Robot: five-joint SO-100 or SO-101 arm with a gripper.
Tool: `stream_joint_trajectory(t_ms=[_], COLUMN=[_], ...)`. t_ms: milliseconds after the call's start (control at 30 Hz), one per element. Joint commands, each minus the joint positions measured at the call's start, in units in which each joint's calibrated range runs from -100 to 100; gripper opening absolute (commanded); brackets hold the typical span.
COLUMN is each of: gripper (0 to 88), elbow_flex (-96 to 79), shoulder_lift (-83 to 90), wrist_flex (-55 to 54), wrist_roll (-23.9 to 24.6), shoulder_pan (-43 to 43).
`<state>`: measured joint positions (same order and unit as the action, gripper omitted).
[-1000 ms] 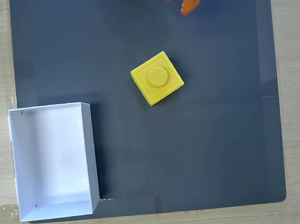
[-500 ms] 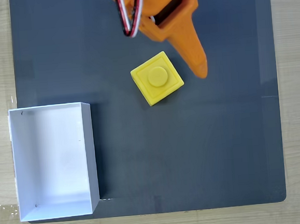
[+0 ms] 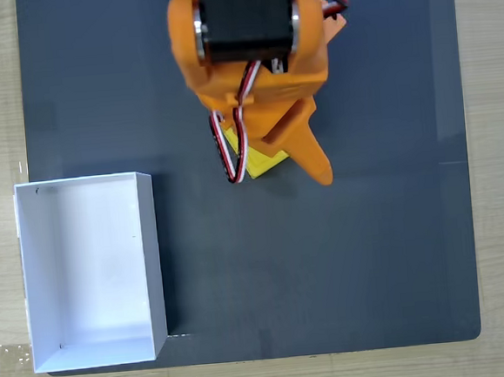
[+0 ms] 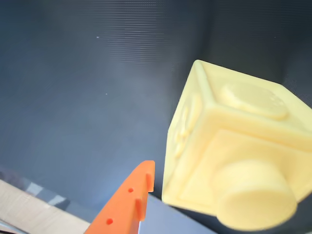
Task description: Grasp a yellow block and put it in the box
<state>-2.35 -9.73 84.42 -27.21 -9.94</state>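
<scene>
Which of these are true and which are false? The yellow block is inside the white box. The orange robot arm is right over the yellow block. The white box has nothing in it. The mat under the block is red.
1. The yellow block is inside the box. False: it sits on the dark mat, apart from the box.
2. The orange arm is right over the yellow block. True: in the fixed view the arm covers most of the block, and the gripper is down at it.
3. The box has nothing in it. True: its white floor is bare.
4. The mat under the block is red. False: it is dark grey-blue.
</scene>
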Motion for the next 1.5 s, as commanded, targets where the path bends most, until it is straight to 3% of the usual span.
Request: stream_joint_trajectory(t_ms=[0,400,633,767,1233,1467], gripper=[55.7,53.1,21.2,11.7,11.4,11.0], elbow_flex=[2.3,2.3,2.4,2.4,26.3,27.9], shoulder_lift=[-2.2,-8.7,-8.5,-7.9,15.3,19.6], wrist_flex=[-1.3,-6.0,-8.9,-8.9,-4.1,-4.9], wrist_roll=[0.1,4.1,6.5,6.4,6.5,9.9], shoulder_pan=[0.4,2.3,1.1,0.9,7.8,1.6])
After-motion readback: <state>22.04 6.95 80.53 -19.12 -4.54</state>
